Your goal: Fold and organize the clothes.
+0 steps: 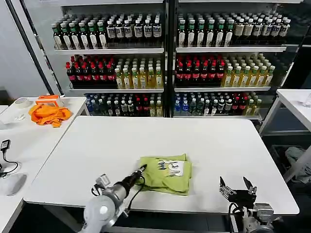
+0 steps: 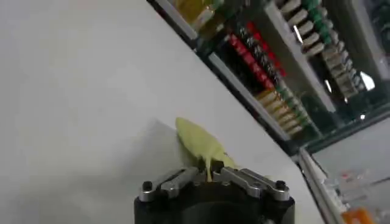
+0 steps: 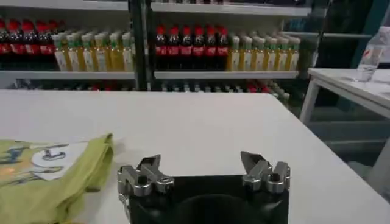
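The light yellow-green T-shirt (image 1: 166,173) lies folded into a small rectangle near the front edge of the white table (image 1: 146,141), its white and blue print facing up. My left gripper (image 1: 142,170) is at the shirt's left edge, shut on a pinch of the fabric. In the left wrist view that gripper (image 2: 210,173) holds a fold of the T-shirt (image 2: 201,141) between its closed fingers. My right gripper (image 1: 237,186) hovers at the table's front right, open and empty, to the right of the shirt. The right wrist view shows it (image 3: 204,163) beside the T-shirt (image 3: 55,176).
A bright orange cloth (image 1: 48,114) and a tape roll (image 1: 21,102) lie on the side table at the left. Shelves of bottles (image 1: 170,58) stand behind the table. Another white table (image 1: 296,104) is at the right.
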### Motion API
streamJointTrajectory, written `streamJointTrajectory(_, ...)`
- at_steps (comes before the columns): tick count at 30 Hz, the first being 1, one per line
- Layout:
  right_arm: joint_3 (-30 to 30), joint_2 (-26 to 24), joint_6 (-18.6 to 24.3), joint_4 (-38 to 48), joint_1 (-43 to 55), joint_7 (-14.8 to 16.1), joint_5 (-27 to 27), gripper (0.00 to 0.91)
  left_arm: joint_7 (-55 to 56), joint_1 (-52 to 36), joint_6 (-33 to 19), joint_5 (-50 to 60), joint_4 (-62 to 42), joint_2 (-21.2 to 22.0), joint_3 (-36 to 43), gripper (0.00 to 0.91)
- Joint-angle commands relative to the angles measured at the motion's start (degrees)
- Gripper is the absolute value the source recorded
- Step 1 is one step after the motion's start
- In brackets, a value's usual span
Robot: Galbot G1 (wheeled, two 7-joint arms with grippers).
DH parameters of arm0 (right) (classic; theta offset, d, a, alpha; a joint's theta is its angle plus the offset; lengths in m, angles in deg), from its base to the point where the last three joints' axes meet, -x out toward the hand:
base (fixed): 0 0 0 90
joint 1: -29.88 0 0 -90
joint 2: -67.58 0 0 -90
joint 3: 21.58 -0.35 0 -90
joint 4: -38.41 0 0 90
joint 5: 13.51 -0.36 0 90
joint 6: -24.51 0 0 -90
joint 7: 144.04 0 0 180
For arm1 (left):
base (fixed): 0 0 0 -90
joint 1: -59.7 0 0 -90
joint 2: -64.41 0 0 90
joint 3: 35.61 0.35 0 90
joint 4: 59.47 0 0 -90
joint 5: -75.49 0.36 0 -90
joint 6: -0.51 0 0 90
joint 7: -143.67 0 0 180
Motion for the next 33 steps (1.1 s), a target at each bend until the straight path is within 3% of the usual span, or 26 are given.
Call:
streamJointTrajectory(1, 0.5, -0.2, 0.1, 0.8, 2.7, 0.0, -1.8, 0.907, -0.7, 1.1, 2.9, -7.1, 6.0, -13.5, -19.6, 0.020)
streamJointTrajectory(5, 2.1, -0.4, 0.0, 1.4, 6.1, 0.0, -2.6, 0.907, -5.1, 1.1, 5.7, -8.6, 4.3, -29.8, -31.9, 0.020)
streamJointTrajectory(8, 3.1, -0.2, 0.0, 1.6, 7.6, 0.0, -3.0, 0.907, -9.1, 0.0, 5.9, -6.0, 3.9, -41.3, -36.0, 0.020)
streamJointTrajectory(11, 3.5, -0.1, 0.2, 2.0, 7.9, 0.1, -3.2, 0.907, -11.2, -1.7, 5.9, -1.0, 6.2, -45.9, -33.1, 0.020)
streamJointTrajectory(13, 3.5, -0.2, 0.6, 2.4, 7.6, 0.3, -3.3, 0.907, -13.4, -2.1, 5.8, 2.9, 8.7, -45.4, -27.8, 0.020)
streamJointTrajectory(15, 3.5, -0.3, 0.9, 2.6, 7.3, 0.4, -3.3, 0.907, -15.1, -0.8, 5.7, 13.3, 11.5, -42.3, -21.3, 0.020)
streamJointTrajectory(17, 3.1, -0.5, 1.4, 2.8, 6.8, 0.5, -3.3, 0.907, -17.0, 0.1, 5.5, 26.6, 11.3, -36.8, -9.3, 0.020)
streamJointTrajectory(19, 2.7, -0.6, 1.6, 2.9, 6.4, 0.6, -3.3, 0.907, -18.6, 0.9, 4.6, 37.6, 8.3, -33.5, -2.2, 0.020)
streamJointTrajectory(21, 2.4, -0.7, 2.0, 3.0, 5.8, 0.7, -3.2, 0.907, -19.4, 0.7, 0.4, 51.1, 0.3, -29.6, 9.8, 0.020)
streamJointTrajectory(23, 2.1, -0.7, 2.0, 3.0, 5.4, 0.6, -3.2, 0.907, -19.4, -0.5, -2.7, 57.4, -5.0, -26.7, 14.2, 0.020)
streamJointTrajectory(28, 1.4, -0.6, 2.1, 2.6, 4.4, 0.6, -3.2, 0.907, -18.6, -4.1, -2.2, 59.9, -4.7, -22.4, 19.0, 0.020)
streamJointTrajectory(33, 1.2, -0.2, 2.1, 2.0, 3.6, 0.6, -2.8, 0.907, -18.2, -10.6, 0.5, 53.0, 1.0, -21.4, 22.6, 0.020)
